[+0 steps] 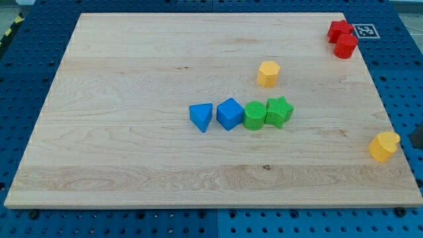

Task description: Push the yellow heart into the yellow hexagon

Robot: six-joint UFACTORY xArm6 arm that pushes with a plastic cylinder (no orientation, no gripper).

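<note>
The yellow heart (pixel 383 145) lies near the board's right edge, low in the view. The yellow hexagon (pixel 268 73) stands well up and to the left of it, above the row of blue and green blocks. A dark shape at the view's right edge looks like my rod, with my tip (pixel 419 145) just right of the yellow heart and a small gap between them. Most of the rod is cut off by the view's edge.
A row sits at the middle of the wooden board (pixel 132 132): blue triangle (pixel 201 117), blue cube (pixel 230 113), green round block (pixel 254 115), green star (pixel 279 111). Two red blocks (pixel 342 38) touch at the top right corner.
</note>
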